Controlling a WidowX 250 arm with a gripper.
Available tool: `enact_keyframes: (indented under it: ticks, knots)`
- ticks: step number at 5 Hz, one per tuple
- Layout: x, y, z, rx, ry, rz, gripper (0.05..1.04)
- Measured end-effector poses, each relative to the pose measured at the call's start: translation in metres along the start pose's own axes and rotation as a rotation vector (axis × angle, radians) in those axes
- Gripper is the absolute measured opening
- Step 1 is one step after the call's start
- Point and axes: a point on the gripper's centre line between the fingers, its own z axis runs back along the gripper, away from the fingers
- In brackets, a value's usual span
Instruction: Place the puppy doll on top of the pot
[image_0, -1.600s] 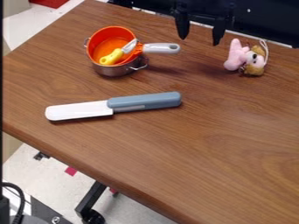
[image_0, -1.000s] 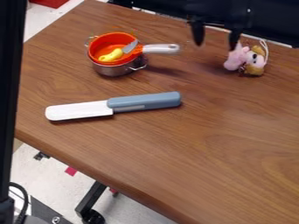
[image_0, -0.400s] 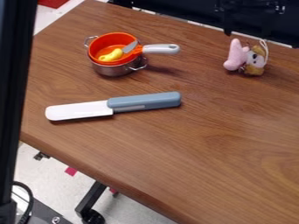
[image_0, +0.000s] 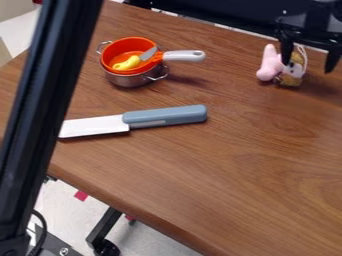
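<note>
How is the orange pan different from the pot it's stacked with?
The pan is orange, while the pot is silvery. The pan has one long, pale handle; the pot has small loops. The pan rests on the pot, which stands on the table. Both are round.

No text, label, brand, number or sign can be read anywhere in the scene.
</note>
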Motion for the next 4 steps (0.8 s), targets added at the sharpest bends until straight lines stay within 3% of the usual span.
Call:
enact_keyframes:
  ticks: [1, 4]
  knots:
    - [0.002, 0.003, -0.006, 0.041, -0.012, 0.024, 0.999]
    - [0.0, 0.021, -0.019, 0.066, -0.034, 0.032, 0.999]
